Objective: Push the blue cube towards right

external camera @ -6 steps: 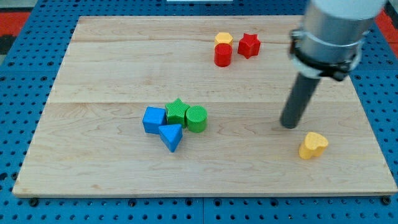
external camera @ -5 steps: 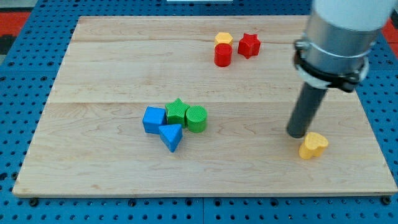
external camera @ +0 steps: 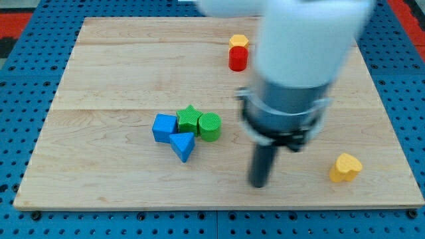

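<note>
My tip (external camera: 258, 184) is moving low over the pale wooden board (external camera: 99, 179), near the view's bottom edge; the arm ends in a plain dark rod, so nothing is being gripped. The tip is well to the right of the central cluster. Off to the view's right, a yellow heart-shaped block (external camera: 346, 167) is lying alone. In the cluster, a blue triangular block (external camera: 182, 145) is touching the blue cube (external camera: 164, 128), which is sitting at the cluster's left. Beside the cube, a ridged green star (external camera: 190, 120) and a ridged green cylinder (external camera: 210, 127) are standing together. Farther up, a red cylinder (external camera: 238, 58) is sitting just below a yellow block (external camera: 239, 41). No writing is showing.
</note>
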### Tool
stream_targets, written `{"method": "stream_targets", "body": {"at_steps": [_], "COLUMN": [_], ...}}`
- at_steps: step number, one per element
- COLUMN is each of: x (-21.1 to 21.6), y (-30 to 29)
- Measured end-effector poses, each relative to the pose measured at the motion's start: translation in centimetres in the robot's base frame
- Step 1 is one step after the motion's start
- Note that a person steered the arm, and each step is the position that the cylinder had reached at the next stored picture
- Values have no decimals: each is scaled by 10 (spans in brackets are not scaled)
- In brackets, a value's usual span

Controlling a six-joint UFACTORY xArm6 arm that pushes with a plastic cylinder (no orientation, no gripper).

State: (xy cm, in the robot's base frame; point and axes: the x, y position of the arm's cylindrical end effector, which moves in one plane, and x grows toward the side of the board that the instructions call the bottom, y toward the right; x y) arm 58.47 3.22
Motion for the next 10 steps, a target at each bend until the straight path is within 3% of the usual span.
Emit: {"method": "stream_targets", "body": {"at_steps": [1,2,4,5,7,10], "x": [-13,-58,-65,-74,-114,-106], "y": [-101,-107,10,-17,-15,50]}}
